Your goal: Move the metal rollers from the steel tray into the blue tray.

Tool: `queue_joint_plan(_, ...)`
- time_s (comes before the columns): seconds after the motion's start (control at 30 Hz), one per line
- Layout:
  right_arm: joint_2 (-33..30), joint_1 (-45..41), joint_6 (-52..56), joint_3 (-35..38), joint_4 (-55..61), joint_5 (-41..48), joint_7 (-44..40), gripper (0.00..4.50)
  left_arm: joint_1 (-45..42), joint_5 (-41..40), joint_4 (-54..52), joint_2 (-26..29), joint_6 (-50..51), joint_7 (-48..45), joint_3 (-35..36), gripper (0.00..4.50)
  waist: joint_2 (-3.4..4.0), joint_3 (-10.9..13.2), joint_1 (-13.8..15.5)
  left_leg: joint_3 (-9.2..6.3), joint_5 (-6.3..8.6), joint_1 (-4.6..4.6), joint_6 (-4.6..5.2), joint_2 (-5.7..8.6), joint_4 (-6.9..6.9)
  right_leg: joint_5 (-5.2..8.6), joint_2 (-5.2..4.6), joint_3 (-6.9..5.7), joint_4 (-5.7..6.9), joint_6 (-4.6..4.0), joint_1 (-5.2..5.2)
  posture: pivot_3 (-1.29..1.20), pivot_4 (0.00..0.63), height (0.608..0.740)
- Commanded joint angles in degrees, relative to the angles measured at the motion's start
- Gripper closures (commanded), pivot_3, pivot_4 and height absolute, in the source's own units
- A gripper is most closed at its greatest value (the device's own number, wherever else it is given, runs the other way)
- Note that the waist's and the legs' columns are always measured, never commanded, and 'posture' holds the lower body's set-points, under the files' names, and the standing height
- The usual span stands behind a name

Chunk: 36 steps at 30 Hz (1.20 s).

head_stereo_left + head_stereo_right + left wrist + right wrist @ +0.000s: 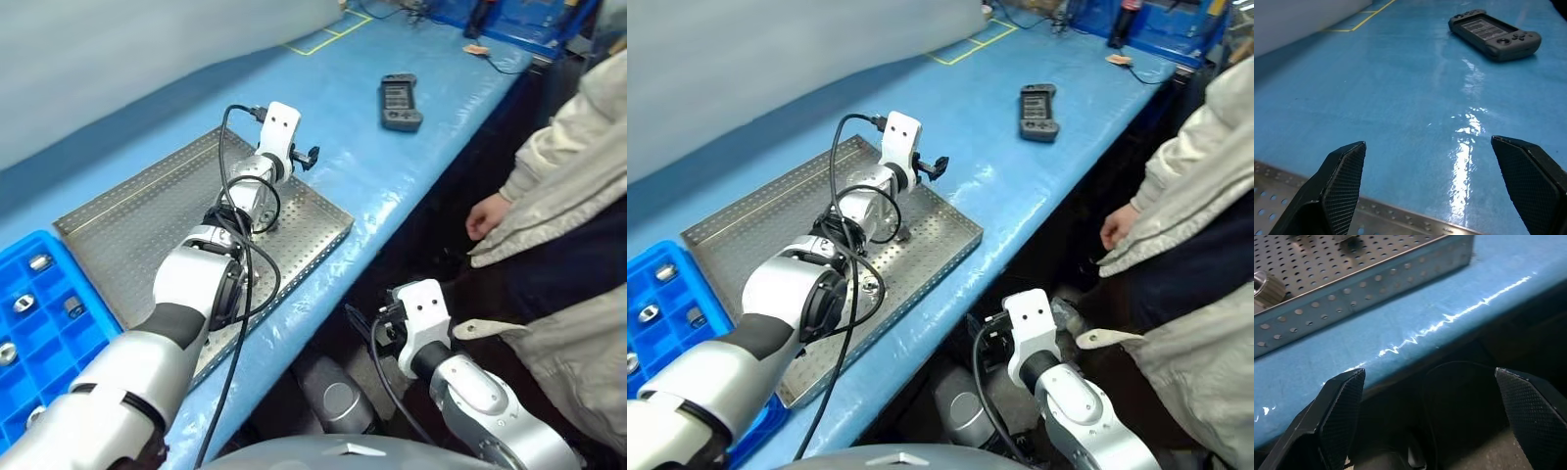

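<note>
The left gripper (1427, 186) had its jaws spread wide and they grasped nothing. It hung above the far rim of the steel tray (127, 220), and between the two fingers (1344, 181) only the rim of this tray and the blue desk (1415, 98) were seen. Well ahead of these jaws, on the desk, lay a dark handheld controller (1494, 35).

The right gripper (1430, 421) was also released, the jaws wide apart and empty. It was just above the level of the desk top, in front of the desk's near edge. Ahead of these jaws stood the near wall of the steel tray, and behind this wall one of the metal rollers (1265, 284) lay on the perforated floor, off to one side of the jaws.

More rollers already sat in the square compartments of the blue tray (59, 338), which lay just beside the steel tray, well behind the left jaws. A person in a light jacket (578, 147) stood near the right arm, one hand (487, 213) close to the desk edge.
</note>
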State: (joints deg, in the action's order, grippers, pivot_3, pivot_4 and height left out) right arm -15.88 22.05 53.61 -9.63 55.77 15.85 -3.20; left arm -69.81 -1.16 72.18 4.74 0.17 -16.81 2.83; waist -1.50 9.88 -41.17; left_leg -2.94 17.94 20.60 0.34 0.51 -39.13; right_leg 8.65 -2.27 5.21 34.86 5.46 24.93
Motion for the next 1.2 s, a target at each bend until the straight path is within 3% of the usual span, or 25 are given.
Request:
queue_joint_plan(0.03,0.5,1.0,-0.9,0.7,3.7,-0.4,0.9,0.0,-1.3,-0.1,-2.2,0.5,-2.8,0.0,0.7,0.03,-0.05,0.0,-2.2,0.04,0.02,-0.08,0.09,0.02,0.0,0.02,-0.1,0.05,-0.03,0.12,-0.1,-0.85,0.15,0.74)
queue_joint_plan(0.27,0.1,2.4,-1.4,0.7,4.2,-0.3,2.1,0.0,-0.6,-0.6,-2.4,1.1,-5.2,4.5,2.6,0.03,-0.48,0.0,-8.8,0.42,0.2,-0.66,0.49,0.1,-0.03,-0.12,-0.32,0.5,-0.48,0.74,-0.72,-0.86,0.15,0.74)
queue_joint_plan(0.43,-0.3,2.4,-1.2,0.6,4.2,0.0,2.3,0.0,-0.2,-0.8,-2.6,1.8,-6.2,6.9,4.1,0.03,-0.64,0.1,-11.4,0.47,0.3,-0.94,0.62,0.06,-0.02,-0.31,-0.34,0.5,-1.02,1.08,-1.22,-0.86,0.15,0.74)
queue_joint_plan(0.7,-0.8,2.8,-1.6,0.4,4.2,-0.1,3.0,0.0,3.2,1.2,-2.5,5.3,-7.1,9.6,3.3,0.03,-0.66,0.1,-13.2,0.69,0.37,-0.95,0.75,0.08,-0.01,-0.31,-0.36,0.64,-1.1,1.23,-1.23,-0.89,0.15,0.74)
queue_joint_plan(0.93,-1.2,4.0,-2.3,0.0,4.2,0.1,3.8,0.0,7.7,-6.4,-6.9,7.4,-10.2,-4.5,8.7,0.03,-0.71,0.1,-13.6,0.87,0.45,-0.95,0.87,0.1,-0.02,-0.28,-0.39,0.84,-1.13,1.41,-1.18,-0.9,0.15,0.74)
queue_joint_plan(1.03,-1.4,4.2,-2.4,-0.3,4.2,0.3,4.1,0.0,10.7,-9.2,-11.9,8.2,-10.2,-8.0,10.3,0.03,-0.72,0.1,-13.7,0.97,0.52,-0.94,0.96,0.1,-0.01,-0.25,-0.39,0.95,-1.15,1.45,-1.15,-0.9,0.15,0.74)
queue_joint_plan(1.2,-1.5,4.3,-2.2,-0.6,4.2,0.5,4.2,0.0,20.9,-12.6,-31.6,8.1,-5.6,-10.3,9.8,0.03,-0.7,0.1,-13.8,1.1,0.61,-0.96,1.04,0.08,-0.01,-0.22,-0.39,1.1,-1.14,1.52,-1.1,-0.88,0.15,0.74)
